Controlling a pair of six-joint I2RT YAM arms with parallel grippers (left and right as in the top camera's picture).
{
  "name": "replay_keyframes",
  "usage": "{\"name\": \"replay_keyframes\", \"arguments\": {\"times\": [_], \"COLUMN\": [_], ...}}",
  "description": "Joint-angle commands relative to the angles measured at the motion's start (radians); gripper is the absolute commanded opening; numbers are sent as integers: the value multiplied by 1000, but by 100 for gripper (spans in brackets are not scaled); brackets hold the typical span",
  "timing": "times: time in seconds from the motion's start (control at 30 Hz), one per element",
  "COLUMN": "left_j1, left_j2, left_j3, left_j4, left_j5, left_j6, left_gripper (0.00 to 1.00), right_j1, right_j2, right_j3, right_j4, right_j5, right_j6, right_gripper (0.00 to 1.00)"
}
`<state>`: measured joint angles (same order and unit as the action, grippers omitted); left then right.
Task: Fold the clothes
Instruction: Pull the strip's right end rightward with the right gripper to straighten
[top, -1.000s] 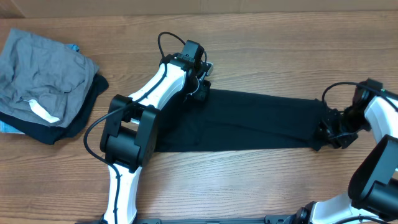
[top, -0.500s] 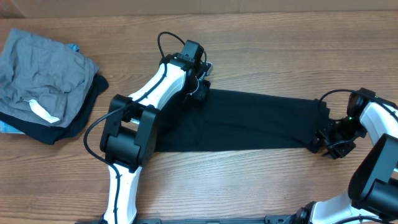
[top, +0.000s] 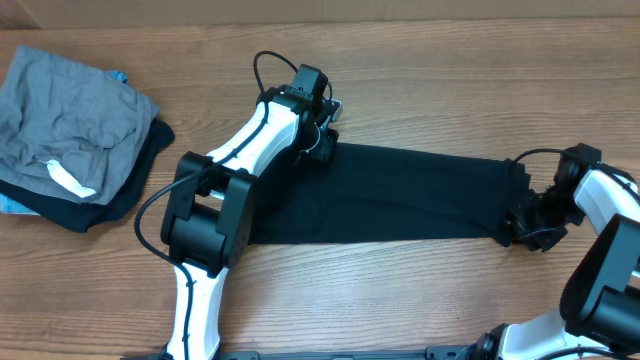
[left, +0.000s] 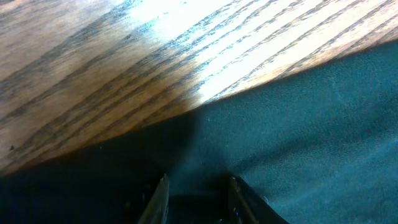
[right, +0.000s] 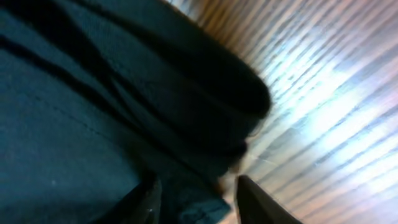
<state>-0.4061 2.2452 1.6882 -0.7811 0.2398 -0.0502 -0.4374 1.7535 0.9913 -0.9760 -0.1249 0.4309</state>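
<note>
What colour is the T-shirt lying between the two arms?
The T-shirt is plain black, best seen in the overhead view.

wooden table (top: 450, 80): black t-shirt (top: 420, 195) (grey pile (top: 70, 110))

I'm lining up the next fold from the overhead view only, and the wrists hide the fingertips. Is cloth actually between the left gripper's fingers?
Observer: Yes, the left wrist view shows the black T-shirt filling the gap between the fingers of the left gripper, right at its edge by the wooden table.
Operator: And the right one?
Observer: The right wrist view shows the right gripper straddling a bunched fold at the shirt's end; whether it is clamped I cannot tell.
</note>
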Motion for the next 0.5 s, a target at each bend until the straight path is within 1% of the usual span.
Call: {"name": "replay_keyframes", "arguments": {"times": [0.0, 0.03, 0.17, 0.27, 0.37, 0.47], "left_j1": [0, 0, 0, 0, 0, 0], "left_j2": [12, 12, 12, 12, 12, 12], "left_j3": [-30, -30, -30, -30, -30, -30], "left_j4": [-15, -15, -15, -15, -14, -15], "left_j5": [-33, -33, -33, -32, -33, -33], "left_j6": [-2, -2, -2, -2, -2, -2], "left_gripper": [36, 36, 36, 36, 36, 36], "right_j1": [-3, -3, -3, -2, -2, -2], "right_j2": [-11, -13, -36, -86, -128, -142], "right_j3": [-12, -11, 26, 90, 143, 168], "right_j4": [6, 6, -27, -97, -134, -123], "right_j5": [-34, -33, 23, 95, 151, 154], "right_j6": [-53, -69, -69, -69, -70, -126], "right_gripper": [12, 4, 4, 4, 4, 4]}}
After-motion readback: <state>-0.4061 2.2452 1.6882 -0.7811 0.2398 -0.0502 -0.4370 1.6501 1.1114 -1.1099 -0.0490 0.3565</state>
